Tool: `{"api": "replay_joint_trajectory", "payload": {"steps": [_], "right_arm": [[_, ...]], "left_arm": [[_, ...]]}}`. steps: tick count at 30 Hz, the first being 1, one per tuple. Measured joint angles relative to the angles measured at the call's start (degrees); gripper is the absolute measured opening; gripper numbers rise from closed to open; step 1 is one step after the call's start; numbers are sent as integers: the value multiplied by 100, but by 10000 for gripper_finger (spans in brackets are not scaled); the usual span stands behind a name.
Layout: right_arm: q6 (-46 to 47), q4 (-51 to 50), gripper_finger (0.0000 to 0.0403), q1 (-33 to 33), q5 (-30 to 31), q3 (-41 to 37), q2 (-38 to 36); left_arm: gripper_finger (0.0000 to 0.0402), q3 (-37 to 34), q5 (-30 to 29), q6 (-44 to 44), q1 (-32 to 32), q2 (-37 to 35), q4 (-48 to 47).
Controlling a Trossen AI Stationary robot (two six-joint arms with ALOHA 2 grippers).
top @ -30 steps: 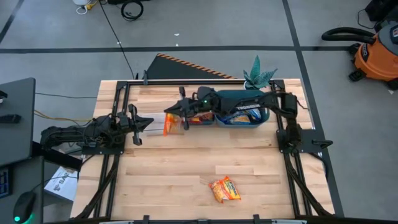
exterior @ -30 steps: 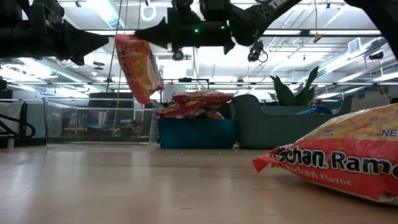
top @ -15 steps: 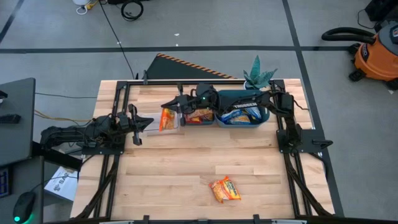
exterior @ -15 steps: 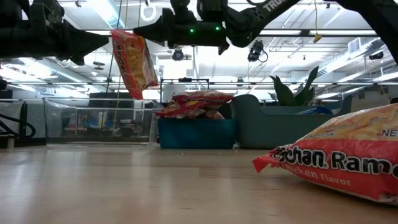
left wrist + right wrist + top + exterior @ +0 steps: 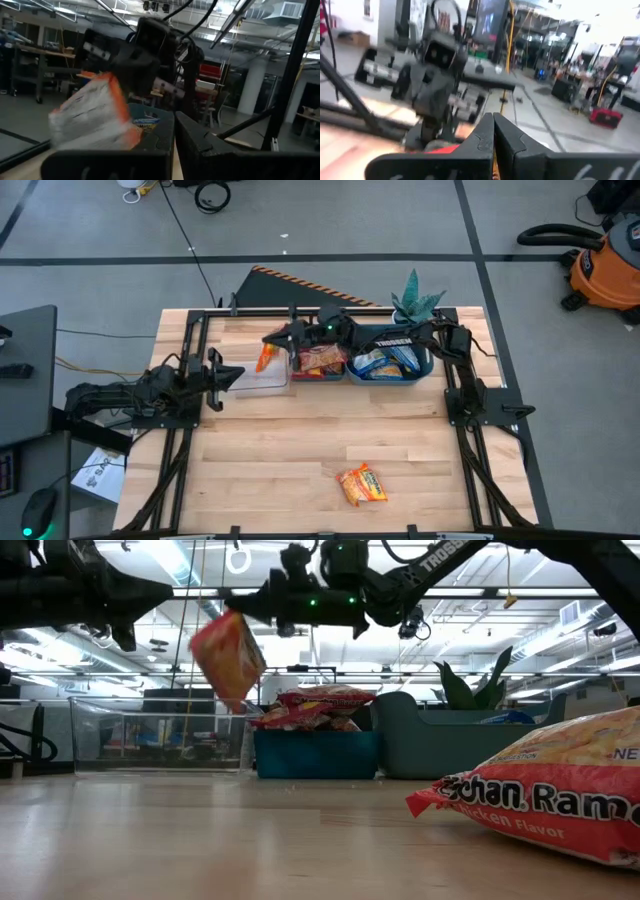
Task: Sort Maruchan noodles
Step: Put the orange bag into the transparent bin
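Observation:
My right gripper (image 5: 274,341) reaches across the far side of the table. It is shut on an orange-yellow Maruchan packet (image 5: 265,358), which hangs over the clear bin (image 5: 258,378). The low view shows that packet (image 5: 228,654) blurred and tilted under the right gripper (image 5: 240,612). My left gripper (image 5: 228,375) waits shut at the clear bin's left side. Red-orange packets (image 5: 320,361) are heaped in the small blue bin, and blue-silver ones (image 5: 385,363) lie in the larger bin. Another orange-yellow packet (image 5: 361,484) lies flat on the near part of the table. My right gripper pinches the orange-yellow packet by its top edge (image 5: 226,622) between the two fingers, coming nearly level from the table's right. The packet is lifted clear and hangs tilted below the fingers, above the clear bin. In its own wrist view the fingers hide the place of contact.
The clear bin (image 5: 160,735), the small blue bin (image 5: 315,752) and the larger dark bin (image 5: 440,745) stand in a row along the far edge. A plant (image 5: 415,298) stands behind them. The middle of the table is bare wood apart from the near packet (image 5: 550,795).
My right gripper has moved toward the far edge and slightly left, carrying the packet along over the clear bin. The packet has swung and tipped below the fingers and now shows nearly edge-on from above.

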Motion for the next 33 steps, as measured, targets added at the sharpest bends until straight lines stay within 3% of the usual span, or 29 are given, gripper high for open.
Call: {"api": "replay_joint_trajectory", "payload": {"steps": [5,10,18,24,30,33], "right_arm": [[-130,-419,5,-27,29,-8,41],[-256,-948,5,-30,-379,-8,40],[-431,-1267,7,-36,-626,-8,40],[-464,-1517,17,-32,-627,-8,40],[-316,-1570,89,-60,-597,-8,33],[-236,-2288,143,-85,-361,46,-88]], "left_arm": [[18,0,2,-86,0,0,-3],[18,0,23,-464,1,0,-86],[18,-1,567,-604,2,1,-100],[18,0,638,-598,2,0,-93],[18,-1,696,-333,2,0,-146],[26,0,697,-294,2,0,-172]]}}
